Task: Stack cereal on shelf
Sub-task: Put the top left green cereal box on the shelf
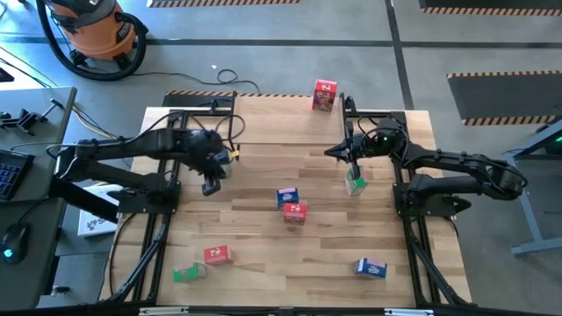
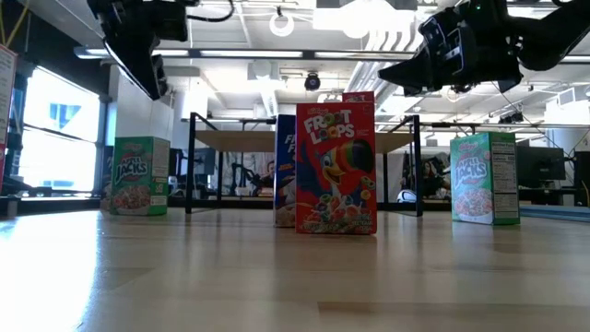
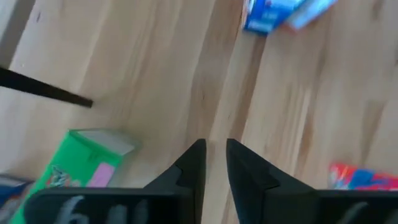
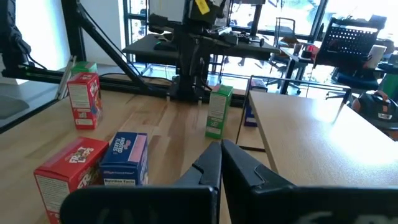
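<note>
Cereal boxes (image 1: pixel 291 204) are stood upright mid-table, between the arms; the narrowly parted, empty left gripper (image 1: pixel 211 186) is farther from them than the shut, empty right gripper (image 1: pixel 350 163).

A grey concrete floor (image 1: pixel 290 35) surrounds the wooden table (image 1: pixel 263 241), with an orange shop vacuum (image 1: pixel 88 31) at eleven o'clock and black-and-yellow hazard tape (image 1: pixel 505 75) at two o'clock. At table height, bright windows (image 2: pixel 55 129) glow at nine o'clock beneath a white ceiling (image 2: pixel 304 37) of pipes and lamps.
</note>
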You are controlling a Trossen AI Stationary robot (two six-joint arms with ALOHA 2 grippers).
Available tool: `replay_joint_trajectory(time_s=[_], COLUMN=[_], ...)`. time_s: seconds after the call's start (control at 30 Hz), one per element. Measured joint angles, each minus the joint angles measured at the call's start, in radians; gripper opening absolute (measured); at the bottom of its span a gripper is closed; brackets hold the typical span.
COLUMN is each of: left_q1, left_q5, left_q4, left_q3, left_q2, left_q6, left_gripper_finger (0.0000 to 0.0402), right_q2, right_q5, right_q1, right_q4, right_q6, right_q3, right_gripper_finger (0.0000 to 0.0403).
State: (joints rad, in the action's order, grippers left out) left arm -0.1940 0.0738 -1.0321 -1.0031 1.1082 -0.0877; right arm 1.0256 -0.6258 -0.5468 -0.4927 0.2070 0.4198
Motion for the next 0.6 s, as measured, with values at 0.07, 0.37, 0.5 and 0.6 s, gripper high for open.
replay_joint_trajectory(time_s=[0.07,0.37,0.5,0.6], left_q1=[0.001,-0.001,-0.011,-0.010], left_q5=[-0.023,-0.178,-0.189,-0.193], left_q4=[-0.065,-0.259,-0.267,-0.274], left_q3=[-0.051,-0.169,-0.169,-0.169], left_q2=[0.048,0.215,0.259,0.281], left_q6=[0.058,0.209,0.223,0.227], left_gripper_finger=[0.0068,0.0120,0.0132,0.0128], right_q2=[0.000,0.000,0.000,0.000], right_q5=[0.000,0.000,0.000,0.000], right_q1=[0.000,0.000,0.000,0.000], right_q4=[0.000,0.008,0.010,0.011], right_q6=[0.000,0.001,0.003,0.003], right_q3=[0.000,0.000,0.000,0.000], right_gripper_finger=[0.0000,0.0000,0.0000,0.0000])
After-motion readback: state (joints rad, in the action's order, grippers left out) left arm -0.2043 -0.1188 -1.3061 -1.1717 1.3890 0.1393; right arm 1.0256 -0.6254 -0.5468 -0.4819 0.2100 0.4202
